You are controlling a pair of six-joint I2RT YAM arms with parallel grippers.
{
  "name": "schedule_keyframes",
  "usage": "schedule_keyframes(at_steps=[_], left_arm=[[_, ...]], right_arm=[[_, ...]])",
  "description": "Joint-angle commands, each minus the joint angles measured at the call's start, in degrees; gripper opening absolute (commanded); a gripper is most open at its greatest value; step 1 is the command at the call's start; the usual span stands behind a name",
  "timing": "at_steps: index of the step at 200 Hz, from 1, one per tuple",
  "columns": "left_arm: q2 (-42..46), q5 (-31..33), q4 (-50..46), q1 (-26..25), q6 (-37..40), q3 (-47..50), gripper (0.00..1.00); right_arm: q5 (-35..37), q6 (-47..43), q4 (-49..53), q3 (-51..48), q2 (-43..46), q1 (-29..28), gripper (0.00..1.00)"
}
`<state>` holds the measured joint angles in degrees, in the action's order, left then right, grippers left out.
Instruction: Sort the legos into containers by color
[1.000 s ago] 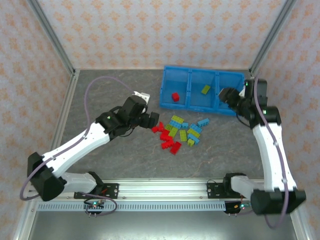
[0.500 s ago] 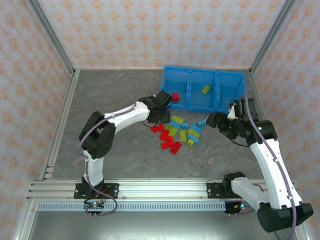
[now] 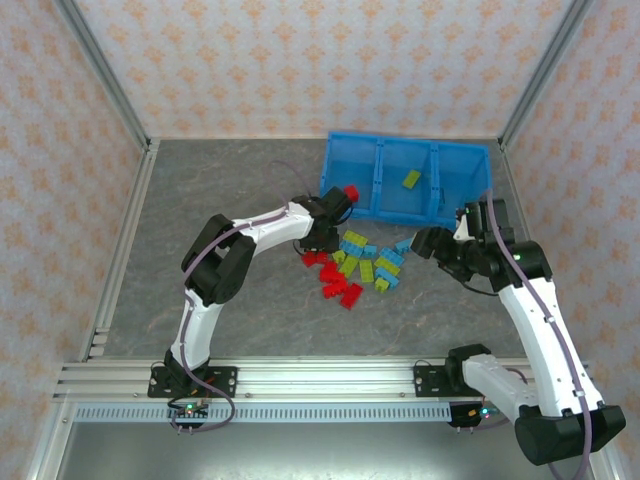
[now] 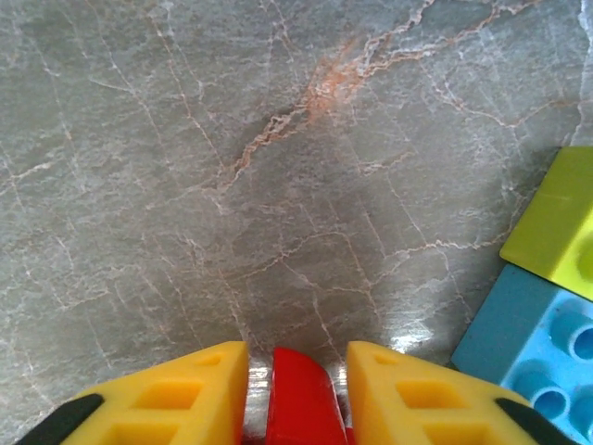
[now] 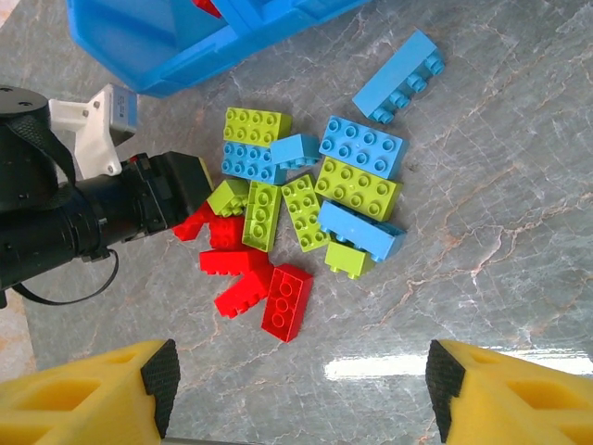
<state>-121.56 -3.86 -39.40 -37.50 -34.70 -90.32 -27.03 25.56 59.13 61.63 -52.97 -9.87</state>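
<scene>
At red lego (image 4: pixel 298 400), left gripper (image 4: pixel 296 363) lowered.

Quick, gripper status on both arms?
Left gripper: closing on a red lego.
Right gripper: open, holding nothing.

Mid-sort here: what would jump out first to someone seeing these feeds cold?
The jumble of red, yellow-green and light blue legos mid-table, just in front of the bright blue bin. The left gripper is closing on a red lego at the jumble's left edge, while the right gripper hangs open over it.
</scene>
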Motion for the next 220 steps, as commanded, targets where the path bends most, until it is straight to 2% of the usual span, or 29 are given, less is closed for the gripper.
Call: schedule_keyframes(at_steps=[1,26,58,83,101,114,139,148,178,192,220], left_arm=[[2.0,1.0,-1.9,0.1,-0.1,1.3,0.28],[4.7,1.3,-1.7,0.1,-0.1,2.2,0.2],[9.1,2.2,-3.5,-0.1,0.6,1.3,0.15],[14.2,3.4,-5.1,-0.9,2.7,-3.4,0.13],[14.5,6.4,-5.4,-1.7,5.7,-10.0,0.13],[12.6,10.2,-4.9,-1.8,8.1,-15.8,0.13],[2.3,22.6,-0.5,-1.4,16.7,-26.4,0.12],[-2.0,25.0,-0.3,-0.9,19.2,-31.6,0.12],[-12.9,22.7,2.0,0.4,23.0,-46.6,0.13],[-17.1,22.5,2.5,0.4,24.2,-53.1,0.16],[-22.9,21.4,0.8,1.0,23.8,-62.6,0.34]], right_arm=[[0.6,1.3,-0.9,-0.8,0.6,-0.3,0.73],[0.8,1.8,-1.2,-0.8,0.5,-0.3,0.73],[1.2,2.0,-1.0,-0.8,0.4,-0.3,0.73],[1.6,2.6,-1.1,-0.5,0.7,-0.3,0.73],[2.5,3.6,-1.6,-0.4,1.0,-0.3,0.73],[3.0,4.4,-2.3,-0.7,1.3,-0.3,0.73],[2.3,5.7,-3.0,-1.1,2.2,-0.3,0.73],[2.3,6.0,-3.2,-1.3,2.5,-0.3,0.73],[2.7,5.4,-2.6,-0.6,3.0,-0.3,0.74],[3.3,4.9,-1.7,0.3,2.9,-0.3,0.74],[4.3,5.4,-0.7,0.4,3.7,-0.3,0.74]])
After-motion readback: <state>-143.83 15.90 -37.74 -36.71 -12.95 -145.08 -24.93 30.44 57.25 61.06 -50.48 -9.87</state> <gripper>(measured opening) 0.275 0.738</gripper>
